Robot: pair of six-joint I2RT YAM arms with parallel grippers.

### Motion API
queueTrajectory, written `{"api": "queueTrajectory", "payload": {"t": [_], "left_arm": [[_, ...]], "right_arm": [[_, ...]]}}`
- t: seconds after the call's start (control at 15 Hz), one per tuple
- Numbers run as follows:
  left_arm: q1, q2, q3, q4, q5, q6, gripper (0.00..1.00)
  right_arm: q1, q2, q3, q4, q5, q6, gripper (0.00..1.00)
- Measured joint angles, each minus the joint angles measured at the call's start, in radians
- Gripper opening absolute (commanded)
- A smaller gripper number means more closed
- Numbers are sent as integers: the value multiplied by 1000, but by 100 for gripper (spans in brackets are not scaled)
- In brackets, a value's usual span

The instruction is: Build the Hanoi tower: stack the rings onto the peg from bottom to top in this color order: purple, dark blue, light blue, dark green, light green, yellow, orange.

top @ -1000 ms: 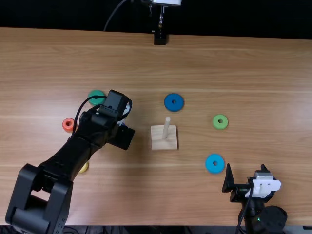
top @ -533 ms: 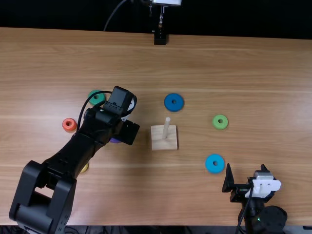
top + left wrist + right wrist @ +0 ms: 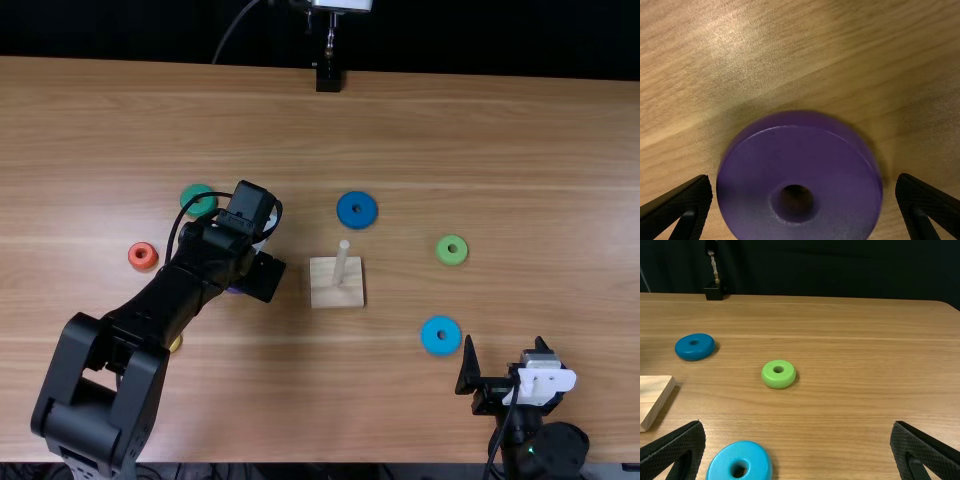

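Note:
The left gripper (image 3: 262, 272) is over the left-middle of the table, with a sliver of the purple ring (image 3: 234, 291) beside it. In the left wrist view, the open left gripper (image 3: 804, 183) has its fingers on either side of the purple ring (image 3: 800, 165), which lies flat. Left of the bare peg (image 3: 341, 262) are dark green (image 3: 208, 204), orange (image 3: 143, 256) and part of yellow (image 3: 176, 344) rings. The dark blue ring (image 3: 357, 210) is behind it; light green (image 3: 452, 250) and light blue (image 3: 441, 335) are to the right. The right gripper (image 3: 504, 343), also (image 3: 799, 424), stands open.
The peg's square wooden base (image 3: 324, 290) stands near the table's middle, a short way right of the left gripper. A small black stand (image 3: 328, 78) is at the far edge. The light blue ring lies close to the right gripper's fingers.
Over the last second my left arm has shifted a little to the right, toward the peg base. My right arm and the rings right of the peg have kept still.

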Motion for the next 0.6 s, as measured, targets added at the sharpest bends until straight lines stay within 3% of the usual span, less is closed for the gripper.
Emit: {"api": "queueTrajectory", "payload": {"t": [0.13,0.27,0.33,0.6], "left_arm": [[0,0,0,0,0,2,100],[0,0,0,1,0,8,28],[0,0,0,1,-1,9,0],[0,0,0,-4,-2,10,0]], "right_arm": [[0,0,0,0,0,0,100],[0,0,0,0,0,0,100],[0,0,0,0,0,0,100],[0,0,0,0,0,0,100]]}}
